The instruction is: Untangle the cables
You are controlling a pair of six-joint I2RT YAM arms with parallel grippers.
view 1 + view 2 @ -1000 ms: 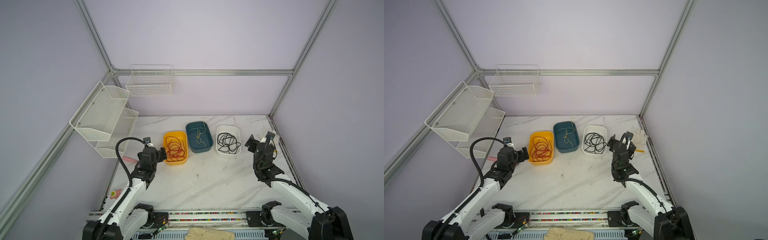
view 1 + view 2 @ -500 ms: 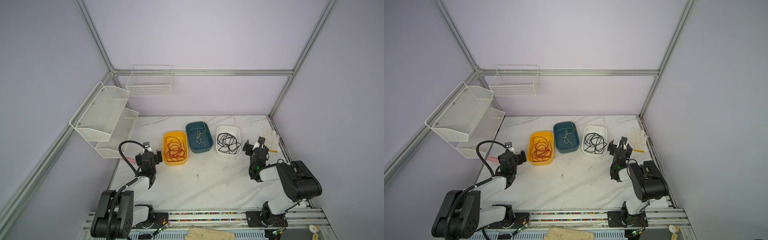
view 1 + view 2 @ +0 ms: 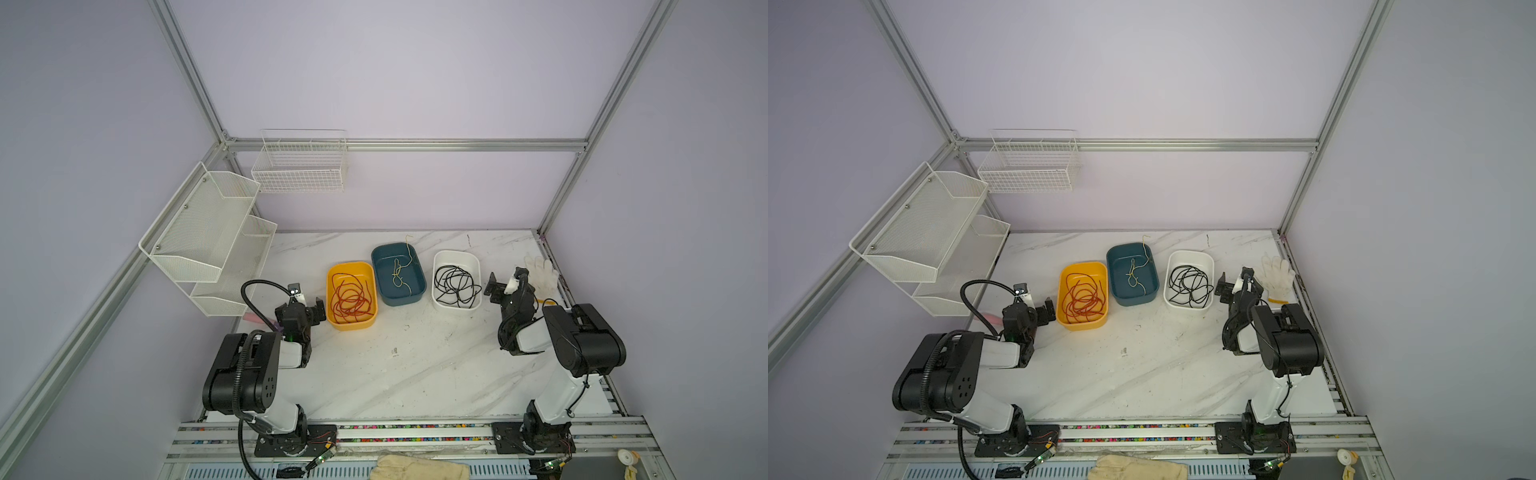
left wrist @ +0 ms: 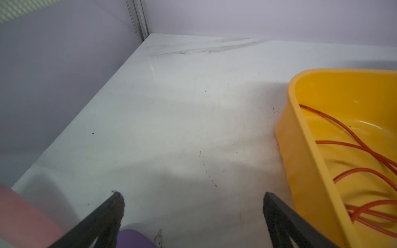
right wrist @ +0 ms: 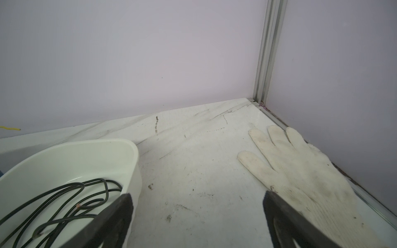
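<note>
Red-orange cables (image 3: 351,297) lie coiled in a yellow bin (image 3: 332,286). A yellow cable (image 3: 399,274) lies in a teal bin (image 3: 380,255), one end over its far rim. Black cables (image 3: 456,286) fill a white bin (image 3: 473,259). My left gripper (image 3: 309,306) stands open just left of the yellow bin, low over the table, with nothing between its fingers. In the left wrist view the gripper (image 4: 191,196) frames bare marble beside the yellow bin (image 4: 300,128). My right gripper (image 3: 507,282) is open and empty between the white bin and a glove (image 3: 540,272).
White mesh shelves (image 3: 208,232) hang on the left wall and a wire basket (image 3: 301,166) on the back wall. A pink thing (image 3: 253,319) and a purple one (image 4: 133,238) lie by the left gripper. Another glove (image 3: 419,469) rests on the front rail.
Both arms have folded up over their bases. The grippers stay open near the outer bins, a little lower than before.
</note>
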